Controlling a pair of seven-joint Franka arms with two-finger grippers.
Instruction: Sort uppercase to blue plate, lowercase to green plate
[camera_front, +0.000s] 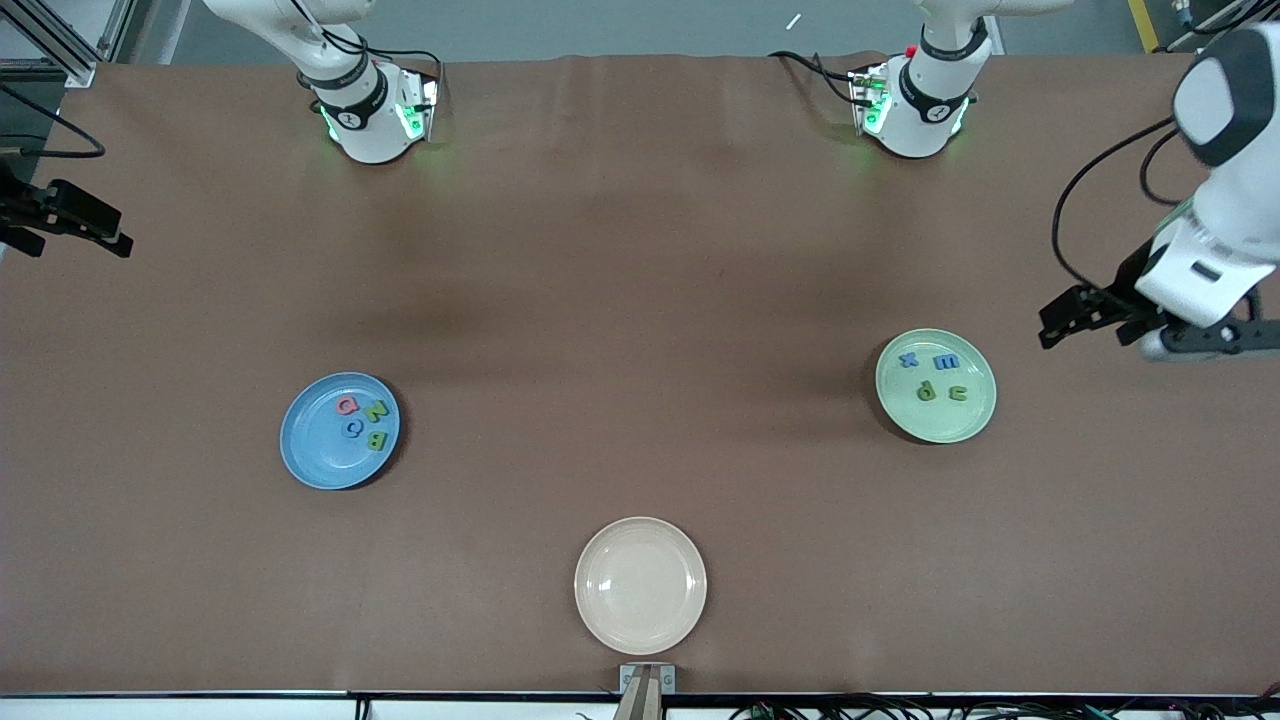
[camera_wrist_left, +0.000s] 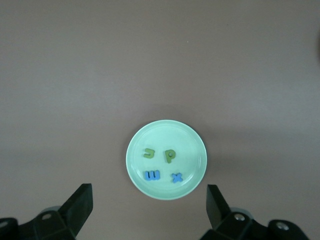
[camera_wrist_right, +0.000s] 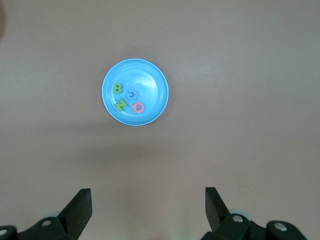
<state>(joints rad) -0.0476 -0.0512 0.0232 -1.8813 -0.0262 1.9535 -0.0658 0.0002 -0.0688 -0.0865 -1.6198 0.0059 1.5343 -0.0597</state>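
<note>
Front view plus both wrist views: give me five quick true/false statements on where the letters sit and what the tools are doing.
1. The blue plate holds four letters: green B, green N, pink-red Q and a small blue capital. True.
2. The cream plate holds a blue x. False: it holds no letters; the blue x lies on the green plate.
3. The left tool is shut on the green p. False: it is open and holds nothing; the green p lies on the green plate.
4. The right tool is open. True.
5. The blue m lies on the bare table. False: it lies on the green plate.
</note>
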